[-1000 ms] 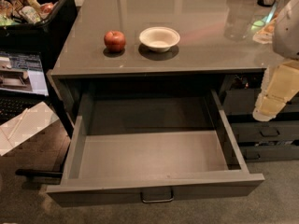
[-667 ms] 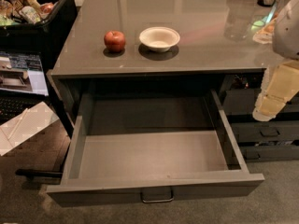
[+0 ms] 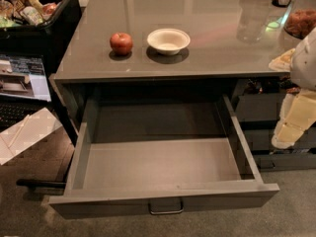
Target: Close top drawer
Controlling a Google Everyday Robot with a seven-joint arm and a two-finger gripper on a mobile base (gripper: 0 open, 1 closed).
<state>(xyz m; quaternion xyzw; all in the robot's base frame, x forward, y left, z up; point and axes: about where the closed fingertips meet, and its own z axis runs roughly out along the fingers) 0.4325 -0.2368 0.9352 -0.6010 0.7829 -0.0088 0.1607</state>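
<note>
The top drawer is a wide, deep dark-grey drawer pulled far out from under the grey countertop. Its inside is bare. A small metal loop handle sits at the centre of its flat front, near the bottom of the view. My gripper is at the right edge on the cream and white arm, to the right of the drawer's right side wall and apart from it. It holds nothing that I can see.
A red apple and a white bowl stand on the countertop above the drawer. Narrower grey drawers lie behind the arm at right. A black bin of snacks, a laptop and white paper are at left.
</note>
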